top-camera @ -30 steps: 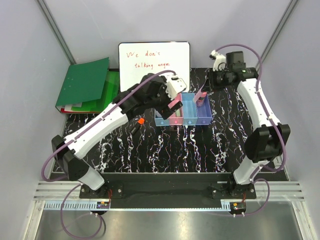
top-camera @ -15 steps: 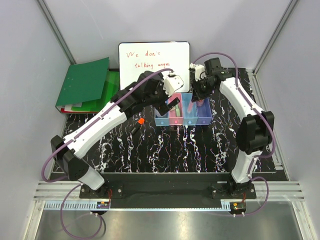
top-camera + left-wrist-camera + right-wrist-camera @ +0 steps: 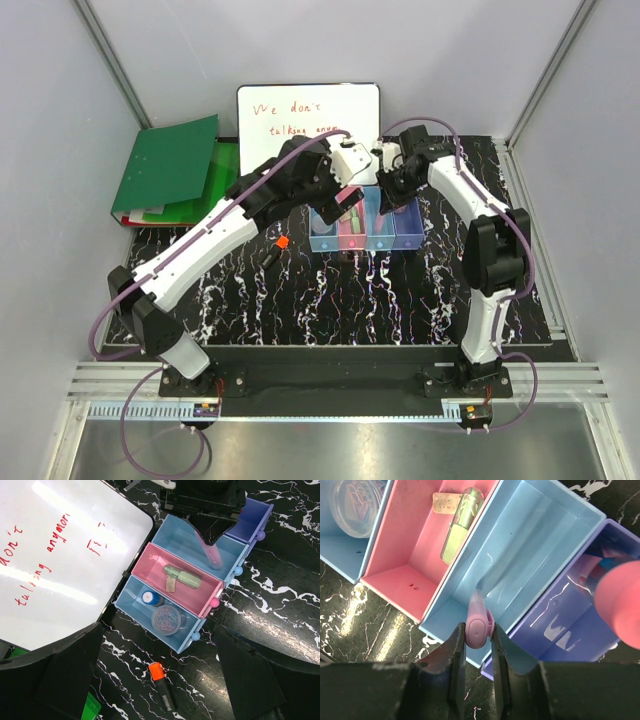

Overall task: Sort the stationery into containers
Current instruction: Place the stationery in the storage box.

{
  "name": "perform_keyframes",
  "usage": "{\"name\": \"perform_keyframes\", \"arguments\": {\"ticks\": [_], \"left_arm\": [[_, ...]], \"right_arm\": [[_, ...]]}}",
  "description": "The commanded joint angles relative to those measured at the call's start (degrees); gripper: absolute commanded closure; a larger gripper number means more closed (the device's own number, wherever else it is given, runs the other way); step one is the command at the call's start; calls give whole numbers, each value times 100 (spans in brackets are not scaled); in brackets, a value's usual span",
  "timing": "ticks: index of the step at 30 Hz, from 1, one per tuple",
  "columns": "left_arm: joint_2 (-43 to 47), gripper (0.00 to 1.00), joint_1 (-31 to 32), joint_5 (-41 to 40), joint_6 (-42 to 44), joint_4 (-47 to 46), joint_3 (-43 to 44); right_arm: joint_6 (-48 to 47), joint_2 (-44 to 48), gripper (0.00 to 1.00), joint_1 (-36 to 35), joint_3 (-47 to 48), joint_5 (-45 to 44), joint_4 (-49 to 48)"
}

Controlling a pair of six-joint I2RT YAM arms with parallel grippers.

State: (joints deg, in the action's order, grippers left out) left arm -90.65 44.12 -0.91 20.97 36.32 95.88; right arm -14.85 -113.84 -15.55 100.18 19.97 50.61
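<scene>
The right pincer is clamped on a pink marker-like stick, held above the light blue bin beside the purple one in a row of four joined translucent plastic bins. The left pincer hangs spread wide over that row. A pale green stick lies in the pink bin. An orange-capped marker lies on the black marbled table, lower centre.

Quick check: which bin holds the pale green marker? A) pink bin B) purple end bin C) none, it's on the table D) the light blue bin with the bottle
A: the pale green marker lies inside the pink bin, beside a small tan piece.
</scene>
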Motion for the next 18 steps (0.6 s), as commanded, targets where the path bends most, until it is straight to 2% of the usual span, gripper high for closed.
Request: {"name": "perform_keyframes", "arguments": {"ticks": [1, 5, 11, 12, 15, 18], "left_arm": [[-14, 1, -17, 12, -14, -239, 230], [-14, 1, -26, 29, -5, -239, 230], [4, 1, -70, 56, -58, -248, 160], [4, 1, -79, 56, -58, -248, 107], [47, 1, -88, 56, -76, -274, -16], [83, 1, -96, 56, -76, -318, -139]], "right_arm": [[-123, -121, 85, -132, 204, -72, -157], [-132, -287, 79, -203, 300, -116, -166], [-141, -384, 54, -255, 423, -151, -192], [-141, -384, 47, -264, 423, -160, -192], [-150, -341, 38, -264, 432, -177, -192], [-158, -279, 36, -273, 441, -221, -192]]}}
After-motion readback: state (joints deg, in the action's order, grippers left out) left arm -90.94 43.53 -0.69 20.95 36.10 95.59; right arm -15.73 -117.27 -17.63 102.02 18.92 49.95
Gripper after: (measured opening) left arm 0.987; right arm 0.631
